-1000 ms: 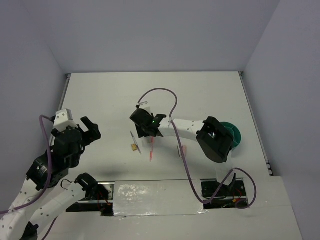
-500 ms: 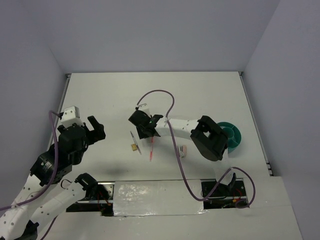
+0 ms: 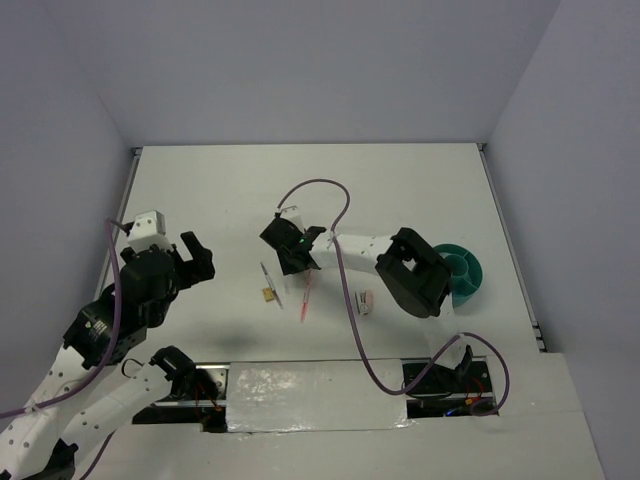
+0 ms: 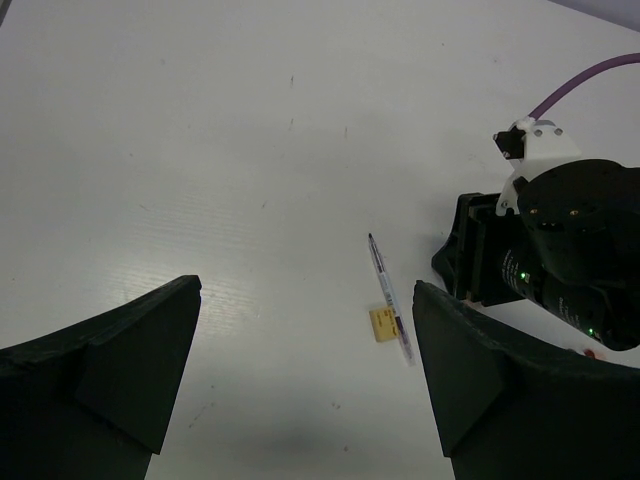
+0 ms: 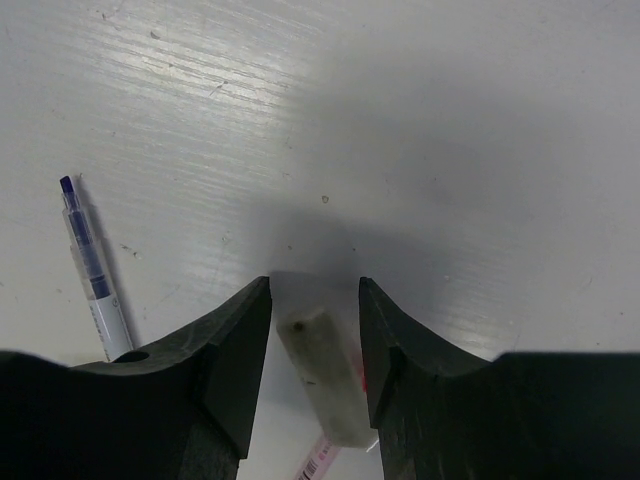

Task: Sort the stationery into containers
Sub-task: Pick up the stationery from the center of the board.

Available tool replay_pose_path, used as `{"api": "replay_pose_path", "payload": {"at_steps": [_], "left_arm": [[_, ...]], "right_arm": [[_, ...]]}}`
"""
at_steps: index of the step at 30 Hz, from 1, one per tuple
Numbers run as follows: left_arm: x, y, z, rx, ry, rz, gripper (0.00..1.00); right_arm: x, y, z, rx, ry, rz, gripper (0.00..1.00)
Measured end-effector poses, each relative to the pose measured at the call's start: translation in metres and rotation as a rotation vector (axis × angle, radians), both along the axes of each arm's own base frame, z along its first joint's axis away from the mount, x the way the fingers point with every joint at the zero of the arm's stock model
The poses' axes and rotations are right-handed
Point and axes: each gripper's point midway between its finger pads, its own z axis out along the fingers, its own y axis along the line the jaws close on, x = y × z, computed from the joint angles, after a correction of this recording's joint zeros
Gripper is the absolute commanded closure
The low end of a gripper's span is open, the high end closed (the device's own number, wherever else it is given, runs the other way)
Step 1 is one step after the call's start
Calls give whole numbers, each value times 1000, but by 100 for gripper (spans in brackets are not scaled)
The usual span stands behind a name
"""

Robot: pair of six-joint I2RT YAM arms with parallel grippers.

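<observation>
The right arm rises from its base, bends at the elbow beside the cup (image 3: 470, 275) and reaches left across the table (image 3: 400, 190), wrist tipped down. The right gripper (image 5: 315, 288) is low over the surface, its jaws narrowed to either side of a pale piece (image 5: 318, 370). This is a small whitish oblong lying flat and slightly askew. A sliver of gap shows on one side, so it is straddled rather than clamped.

Just left of it lies the grey pen (image 5: 92, 275) (clear barrel, dark tip), with the yellow block (image 4: 380, 323) touching its side. The red pen (image 3: 303, 300) lies just nearer the bases. The stapler (image 3: 366, 300) sits apart, between the pens and the cup.

The left arm is raised at the table's left side, and the left gripper (image 3: 197, 255) is spread wide, holding nothing and well apart from the items.
</observation>
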Motion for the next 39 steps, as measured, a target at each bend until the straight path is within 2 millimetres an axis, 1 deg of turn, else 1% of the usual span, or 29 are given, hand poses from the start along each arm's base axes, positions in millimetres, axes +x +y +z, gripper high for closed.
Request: {"api": "replay_pose_path", "payload": {"at_steps": [5,7,9,11,13,14,19,21,25,31,33,35,36,39], "left_arm": [[0,-1,-1,12,4,-9,1],[0,-1,-1,14,5,-13,1],[0,-2,-1,13,5,-18,1],[0,-3,-1,12,7,-23,1],[0,-4,-1,10,7,-26,1],[0,-4,-1,9,7,-27,1],[1,-5,-2,10,9,-32,1],[1,-5,-2,11,10,-32,1],[1,-6,-2,10,13,-36,1],[1,-7,-2,8,14,-41,1],[1,-7,-2,7,13,-42,1],[1,-8,-2,5,12,-44,1],[1,-8,-2,4,10,-45,1],[1,-9,-1,1,9,-47,1]], "right_arm": [[0,0,-1,-4,2,3,53],[0,-1,-1,-7,1,7,54],[1,-2,-2,-11,0,10,59],[2,-2,-2,-13,0,13,59],[2,-2,-2,-13,3,18,50],[1,-2,-2,-13,5,23,48],[0,-2,-2,-18,9,44,44],[0,-2,-2,-24,9,52,44],[-2,-4,-2,-36,14,69,47],[-2,-5,4,-40,7,83,55],[-2,-5,7,-39,2,85,55],[-1,-6,9,-38,0,86,51],[-1,-6,9,-38,0,87,48],[-2,-6,9,-40,2,93,44]]}}
